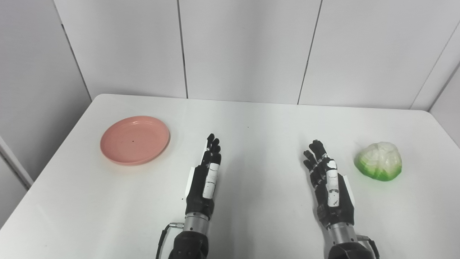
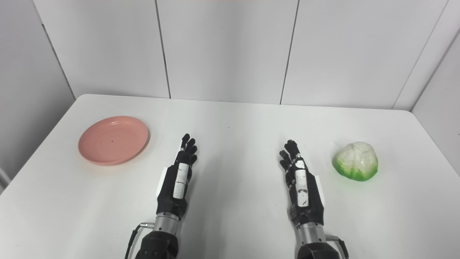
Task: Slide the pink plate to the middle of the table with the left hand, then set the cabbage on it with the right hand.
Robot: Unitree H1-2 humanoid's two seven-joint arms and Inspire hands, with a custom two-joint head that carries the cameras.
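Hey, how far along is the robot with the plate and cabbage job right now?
Nothing looks done yet. The pink plate sits at the table's left side, empty, not in the middle. The cabbage lies at the right side. Nothing is in hand: the left hand and right hand are open, touching neither item. Both steps remain: slide the plate, then place the cabbage.

The left hand (image 1: 205, 180) is black jointed plastic with a white strip on its upper edge, a white side plate, a silver metal wrist ring and a thin black cable looping from the cuff; the right hand (image 1: 329, 187) matches it, its white strip scuffed with dark specks
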